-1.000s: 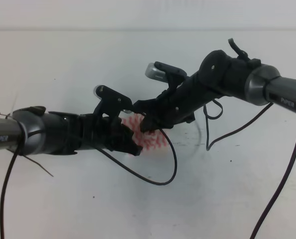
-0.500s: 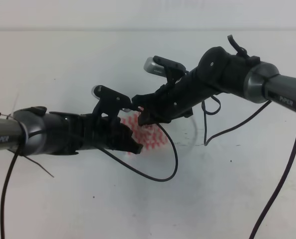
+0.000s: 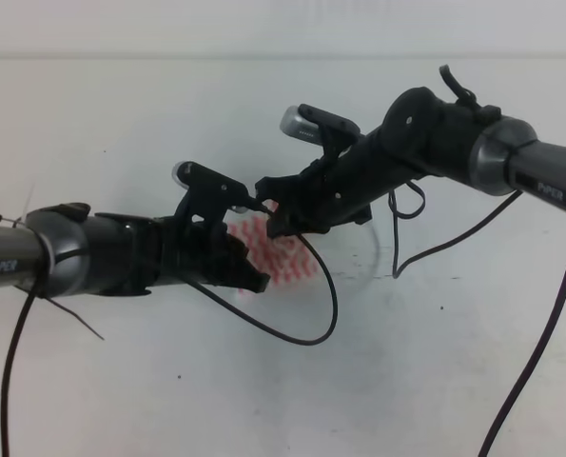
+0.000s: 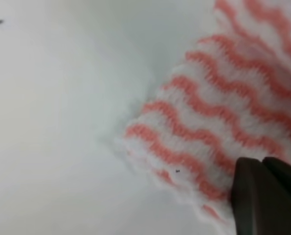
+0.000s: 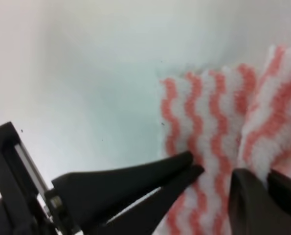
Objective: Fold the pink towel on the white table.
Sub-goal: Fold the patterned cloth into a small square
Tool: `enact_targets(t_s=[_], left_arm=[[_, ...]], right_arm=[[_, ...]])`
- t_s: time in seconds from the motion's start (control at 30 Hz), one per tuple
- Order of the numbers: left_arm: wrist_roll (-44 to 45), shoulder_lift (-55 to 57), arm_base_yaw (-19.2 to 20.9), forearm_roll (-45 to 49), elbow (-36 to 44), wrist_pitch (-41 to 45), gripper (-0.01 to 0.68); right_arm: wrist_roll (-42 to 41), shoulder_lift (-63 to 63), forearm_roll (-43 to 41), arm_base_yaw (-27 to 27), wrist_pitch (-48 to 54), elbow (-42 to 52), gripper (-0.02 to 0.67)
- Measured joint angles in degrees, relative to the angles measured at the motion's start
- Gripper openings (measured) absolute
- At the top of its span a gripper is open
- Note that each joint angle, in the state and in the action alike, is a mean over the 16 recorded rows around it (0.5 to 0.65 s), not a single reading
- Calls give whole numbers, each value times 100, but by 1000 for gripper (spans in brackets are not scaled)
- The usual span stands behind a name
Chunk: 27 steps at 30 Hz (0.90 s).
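- Reaching down with the left gripper (image 3: 254, 276), fingers drawn narrow with only a thin seam between them in the left wrist view, closed on nothing and resting on top of the pink towel (image 3: 284, 259).
- Matching it with the right gripper (image 3: 273, 221), fingers likewise close together at the bottom right of the right wrist view, seemingly holding a raised flap of cloth.
- Crowding both grippers nose to nose over the middle of the white table (image 3: 121, 381), almost touching, and hiding most of the towel beneath them in the high view.
- Showing, in the right wrist view, one layer of striped cloth lying flat on the table and a second layer lifted above it on the right, blurred and closer to the lens.
- Judging the step in hand: carrying a gripped edge over the rest of the cloth, mid-fold, with the fold not yet laid down.
- Calling next for backing the left gripper off to the left while the right gripper stays in place at the cloth.
- Watching for snags: arms this close risking a bump, and thin cloth dragging or bunching if one side is leading the other.
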Motion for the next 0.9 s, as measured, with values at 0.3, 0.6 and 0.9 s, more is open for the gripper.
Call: enact_targets(t_s=[0.3, 0.6, 0.9], left_arm=[[40, -94, -4, -1, -2, 16, -1], [162, -270, -2, -1, 3, -40, -1], [332, -322, 2, -1, 3, -310, -1]], right_arm=[[26, 13, -9, -7, 4, 0, -14], [25, 21, -13, -6, -2, 1, -14], [33, -4, -3, -9, -6, -1, -16]])
